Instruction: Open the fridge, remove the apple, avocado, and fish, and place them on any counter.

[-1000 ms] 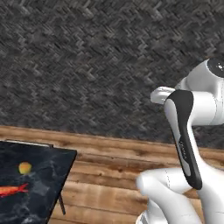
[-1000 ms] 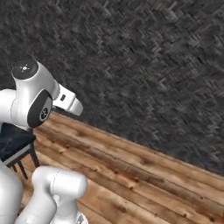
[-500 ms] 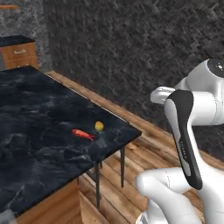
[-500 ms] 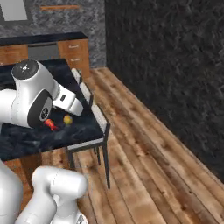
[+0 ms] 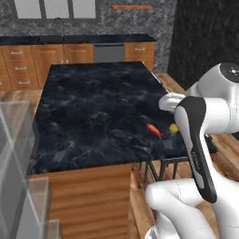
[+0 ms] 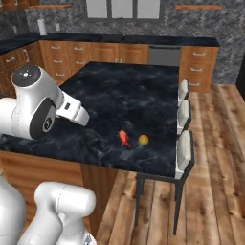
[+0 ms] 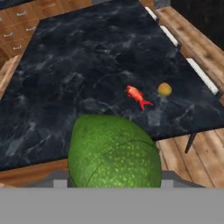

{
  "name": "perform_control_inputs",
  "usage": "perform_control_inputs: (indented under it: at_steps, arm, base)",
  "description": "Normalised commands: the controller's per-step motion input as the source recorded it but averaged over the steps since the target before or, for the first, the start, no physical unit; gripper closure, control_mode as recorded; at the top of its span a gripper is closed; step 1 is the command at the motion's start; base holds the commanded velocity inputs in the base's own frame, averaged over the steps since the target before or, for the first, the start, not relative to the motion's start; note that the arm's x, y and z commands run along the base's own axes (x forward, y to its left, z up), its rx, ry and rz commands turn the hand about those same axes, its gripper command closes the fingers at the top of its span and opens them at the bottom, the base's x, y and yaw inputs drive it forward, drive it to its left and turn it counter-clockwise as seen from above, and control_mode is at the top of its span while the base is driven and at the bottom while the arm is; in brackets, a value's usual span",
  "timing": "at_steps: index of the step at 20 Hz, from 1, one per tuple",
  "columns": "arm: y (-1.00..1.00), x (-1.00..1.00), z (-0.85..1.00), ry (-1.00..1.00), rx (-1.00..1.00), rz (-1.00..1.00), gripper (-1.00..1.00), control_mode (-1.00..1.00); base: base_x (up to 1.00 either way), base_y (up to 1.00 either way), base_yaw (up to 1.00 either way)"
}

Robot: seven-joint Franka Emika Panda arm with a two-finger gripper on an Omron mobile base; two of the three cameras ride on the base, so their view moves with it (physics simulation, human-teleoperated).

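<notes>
Lying on the black marble counter (image 5: 93, 107), close to its right edge and toward the near right corner, are two of the task's things: the red-orange fish (image 5: 155, 131) to the left and the yellow apple (image 5: 173, 128) just beside it on the right, apart from each other and short of the edge. In the right base view the same pair sits in the same order, the fish (image 6: 124, 138) left of the apple (image 6: 143, 139), with three white-backed stools (image 6: 184, 143) lined up along the counter's right edge. At the far left of the left base view a pale, see-through panel (image 5: 18, 163) stands upright (what it belongs to cannot be told from here). Beyond the counter, orange-brown wall cabinets (image 6: 95, 52) run under a dark top. In the hand view the avocado (image 7: 114, 155), green and speckled, looms large at the bottom, right at the gripper (image 7: 114, 181), above the counter's near edge and nearer than the fish (image 7: 138, 96) and apple (image 7: 164, 89); the fingertips themselves are hidden behind it, yet the fruit sits between them, so the fingers are clamped on the avocado.
</notes>
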Motion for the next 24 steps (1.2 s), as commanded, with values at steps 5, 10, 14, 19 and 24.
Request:
perform_control_inputs:
  at_steps: [5, 10, 14, 19, 24]
  arm:
    - [0.0, 0.0, 0.0, 0.0, 0.0, 0.0, 1.0, 1.0]
    - [0.0, 0.0, 0.0, 0.0, 0.0, 0.0, 1.0, 1.0]
    - [0.0, 0.0, 0.0, 0.0, 0.0, 0.0, 1.0, 1.0]
    - [0.0, 0.0, 0.0, 0.0, 0.0, 0.0, 1.0, 1.0]
    - [0.0, 0.09, 0.0, 0.03, 0.0, 0.0, 1.0, -1.0]
  base:
    - [0.33, -0.05, 0.09]
    - [0.47, 0.0, -0.02]
    - [0.67, 0.0, -0.01]
    - [0.56, 0.0, 0.0]
    - [0.29, 0.0, 0.0]
